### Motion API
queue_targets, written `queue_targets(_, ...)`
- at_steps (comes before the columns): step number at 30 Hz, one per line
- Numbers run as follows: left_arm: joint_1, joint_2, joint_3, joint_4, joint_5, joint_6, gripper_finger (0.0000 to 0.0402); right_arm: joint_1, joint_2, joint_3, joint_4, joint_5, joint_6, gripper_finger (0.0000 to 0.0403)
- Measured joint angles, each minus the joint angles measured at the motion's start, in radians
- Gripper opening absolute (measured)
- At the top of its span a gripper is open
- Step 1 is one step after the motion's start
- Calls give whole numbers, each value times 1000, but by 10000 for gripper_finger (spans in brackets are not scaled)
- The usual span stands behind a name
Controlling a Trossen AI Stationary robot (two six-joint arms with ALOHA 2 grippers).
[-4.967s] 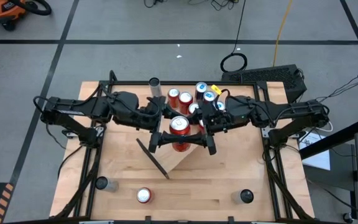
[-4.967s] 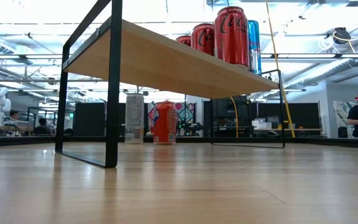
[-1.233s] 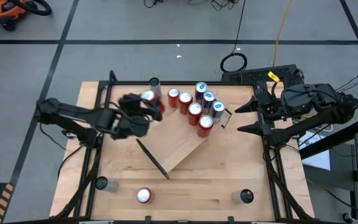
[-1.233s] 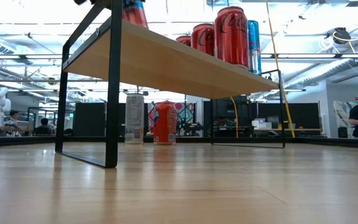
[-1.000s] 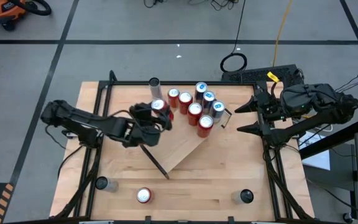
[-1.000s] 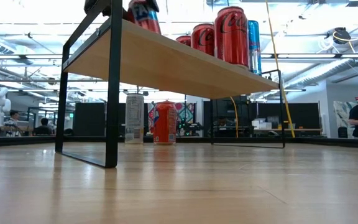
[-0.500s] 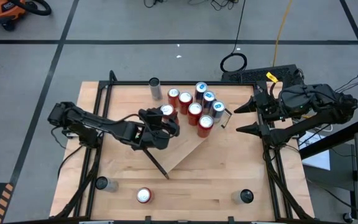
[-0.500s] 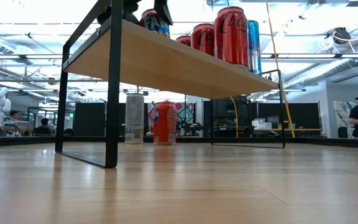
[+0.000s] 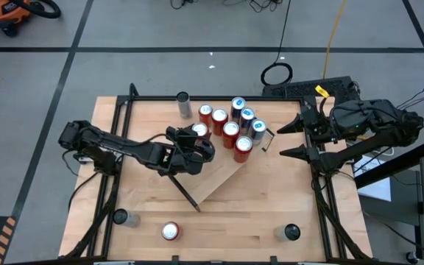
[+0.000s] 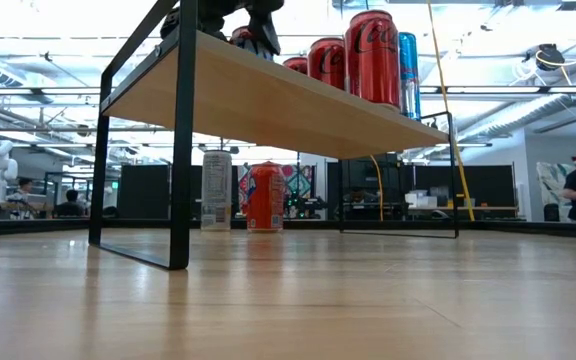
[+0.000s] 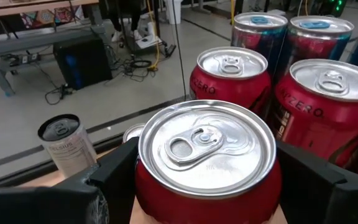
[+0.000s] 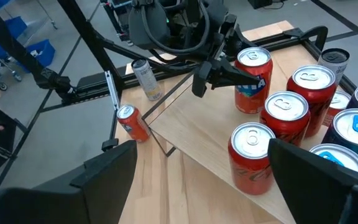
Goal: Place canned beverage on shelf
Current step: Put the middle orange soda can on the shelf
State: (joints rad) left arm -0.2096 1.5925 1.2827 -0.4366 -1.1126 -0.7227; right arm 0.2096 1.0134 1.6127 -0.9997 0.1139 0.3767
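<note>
Shelf (image 9: 216, 173) carries six upright cans (image 9: 230, 130) clustered toward its 1 o'clock end; a seventh, the red can (image 9: 199, 131), stands just at their 9 o'clock side, pinched by the left gripper (image 9: 197, 143). Half a second ago it sat slightly farther from them. The right gripper (image 9: 291, 138) waits spread at 3 o'clock, off the shelf. The low view hides the can's base behind the shelf's edge.
</note>
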Motion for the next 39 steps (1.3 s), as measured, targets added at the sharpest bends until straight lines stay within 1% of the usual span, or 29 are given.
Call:
queue_targets(4,10,0,0,1,6,0,290,0,0,0,0,3,0,338)
queue_targets(10,29,4,0,1,66,3,293,0,0,0,6,21,0,338)
queue_targets(15,28,16,0,4,61,4,302,0,0,0,8,21,3,338)
queue_targets(22,28,17,1,-14,63,-1,325,0,0,0,8,19,4,338)
queue_targets(27,27,17,1,-25,67,-2,328,0,0,0,8,18,4,338)
queue_targets(34,26,17,1,-20,150,-5,329,0,0,0,8,17,4,338)
queue_targets(39,26,17,1,-21,154,-4,330,0,0,0,8,17,3,338)
